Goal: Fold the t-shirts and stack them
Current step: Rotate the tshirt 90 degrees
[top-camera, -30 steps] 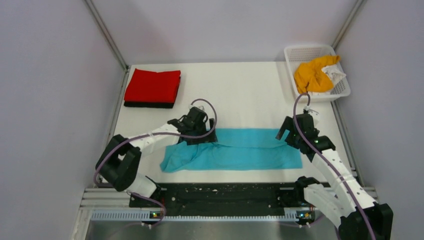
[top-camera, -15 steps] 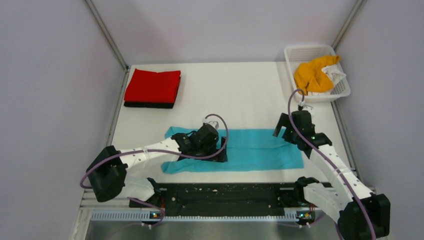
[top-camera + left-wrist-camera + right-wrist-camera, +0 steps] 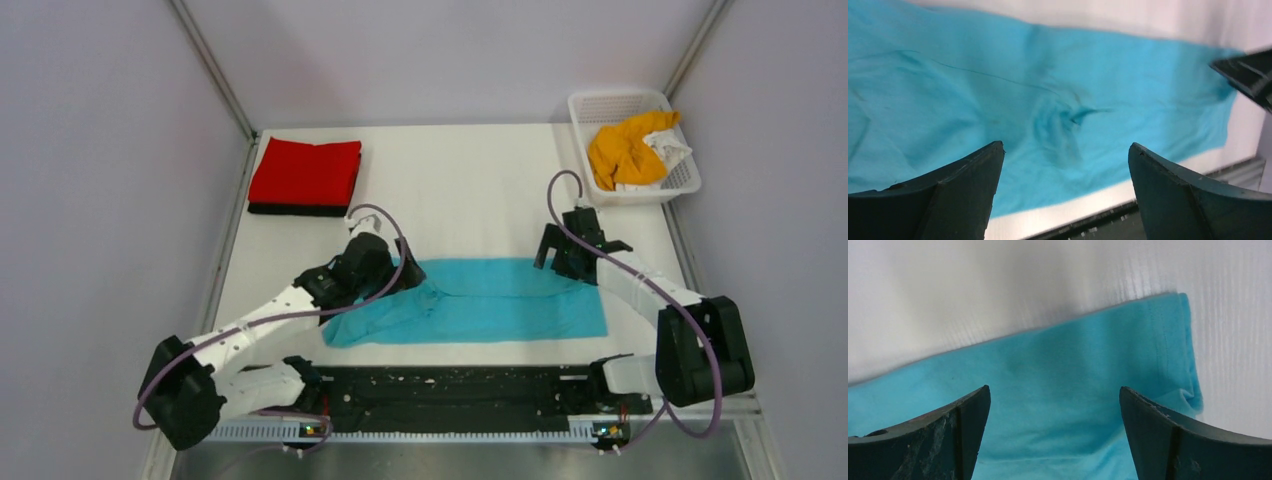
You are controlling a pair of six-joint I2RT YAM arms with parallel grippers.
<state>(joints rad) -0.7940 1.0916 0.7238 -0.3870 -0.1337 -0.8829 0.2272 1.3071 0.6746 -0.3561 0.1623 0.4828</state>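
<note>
A turquoise t-shirt [image 3: 490, 300] lies as a long folded strip across the near middle of the table, its left end rumpled. My left gripper [image 3: 398, 277] hovers open over that left part; between its fingers only creased cloth [image 3: 998, 90] shows under the left gripper [image 3: 1065, 145]. My right gripper [image 3: 568, 262] stands open above the strip's far right edge, with the shirt's hem [image 3: 1073, 370] below the right gripper [image 3: 1054, 389]. A folded red t-shirt [image 3: 305, 170] rests on a black one [image 3: 296, 209] at the far left. An orange t-shirt [image 3: 622, 150] and a white one [image 3: 668, 150] lie crumpled in a basket.
The white mesh basket [image 3: 605, 103] stands in the far right corner. Grey walls close in both sides. A black rail [image 3: 450, 390] runs along the table's near edge [image 3: 1098, 200]. The right gripper's finger [image 3: 1248, 75] shows at the left wrist view's right edge.
My left gripper has risen over the shirt's left part, leaving that end rumpled. The right gripper has shifted left and farther back, over the shirt's far edge. Both stayed open.
</note>
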